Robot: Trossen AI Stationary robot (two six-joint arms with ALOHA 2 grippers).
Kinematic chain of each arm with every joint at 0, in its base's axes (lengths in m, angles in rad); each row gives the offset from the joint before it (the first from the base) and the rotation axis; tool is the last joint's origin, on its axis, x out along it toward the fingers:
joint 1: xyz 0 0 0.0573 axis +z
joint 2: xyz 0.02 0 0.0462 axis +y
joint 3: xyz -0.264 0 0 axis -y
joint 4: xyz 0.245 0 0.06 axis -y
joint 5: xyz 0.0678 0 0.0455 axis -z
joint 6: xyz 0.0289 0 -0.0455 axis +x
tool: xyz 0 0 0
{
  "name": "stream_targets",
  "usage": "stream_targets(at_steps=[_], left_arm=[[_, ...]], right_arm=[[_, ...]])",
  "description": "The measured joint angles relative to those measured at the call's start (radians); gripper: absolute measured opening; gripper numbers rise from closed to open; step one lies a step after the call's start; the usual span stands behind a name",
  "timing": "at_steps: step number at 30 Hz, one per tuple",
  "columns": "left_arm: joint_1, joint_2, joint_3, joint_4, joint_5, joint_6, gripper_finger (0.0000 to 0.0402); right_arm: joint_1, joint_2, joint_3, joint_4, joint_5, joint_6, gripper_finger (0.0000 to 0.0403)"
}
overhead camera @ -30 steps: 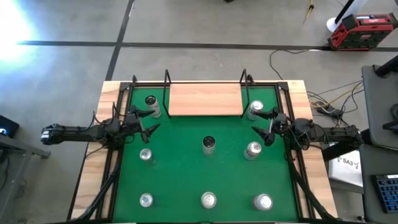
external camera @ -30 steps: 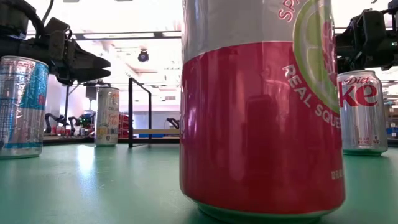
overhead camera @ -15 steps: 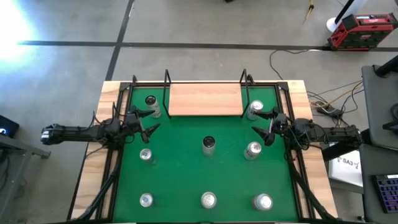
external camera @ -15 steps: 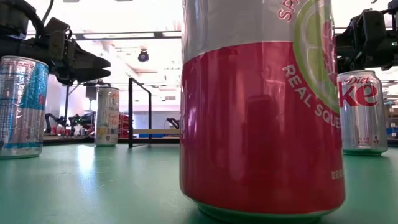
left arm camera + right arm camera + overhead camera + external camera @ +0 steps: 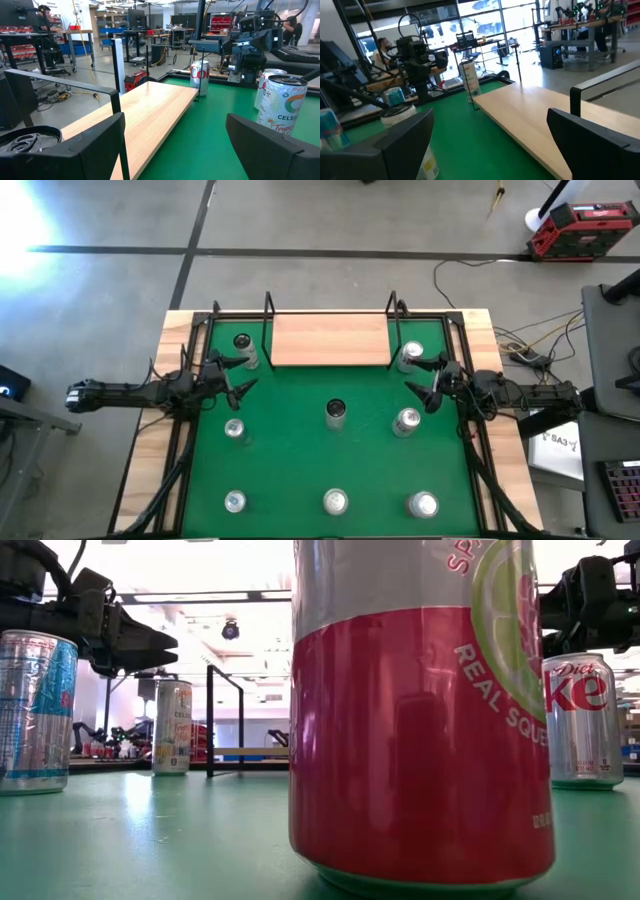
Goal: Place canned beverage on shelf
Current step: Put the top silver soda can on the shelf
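Observation:
The shelf [image 5: 330,340], a light-wood board in black rods, stands at the far middle of the green mat. Several cans stand upright on the mat. One [image 5: 242,348] is by the shelf's left end and one [image 5: 411,356] by its right end. My left gripper [image 5: 243,375] hovers open just near of the left can. My right gripper [image 5: 418,377] hovers open just near of the right can. Both point inward and hold nothing. The left wrist view shows the board [image 5: 145,115] ahead between the open fingers, and the right wrist view shows it too [image 5: 545,115].
More cans stand at the mat's middle [image 5: 336,413], mid-left [image 5: 234,429] and mid-right [image 5: 407,421], with three along the near edge [image 5: 335,502]. A red can [image 5: 420,710] fills the low view. Black posts [image 5: 268,305] rise at the shelf's corners. A black frame rims the mat.

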Motion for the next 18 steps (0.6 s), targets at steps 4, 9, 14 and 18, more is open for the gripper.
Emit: stream_targets(at_steps=[4, 9, 14, 18], left_arm=[[0.000, 0.000, 0.000, 0.000, 0.000, 0.000, 0.0332], [0.000, 0.000, 0.000, 0.000, 0.000, 0.000, 0.0332], [0.000, 0.000, 0.000, 0.000, 0.000, 0.000, 0.0332], [0.000, 0.000, 0.000, 0.000, 0.000, 0.000, 0.0332]], right_arm=[[0.000, 0.000, 0.000, 0.000, 0.000, 0.009, 0.0380], [0.000, 0.000, 0.000, -0.001, 0.000, 0.011, 0.0380], [0.000, 0.000, 0.000, -0.001, 0.000, 0.011, 0.0380], [0.000, 0.000, 0.000, -0.001, 0.001, 0.010, 0.0380]])
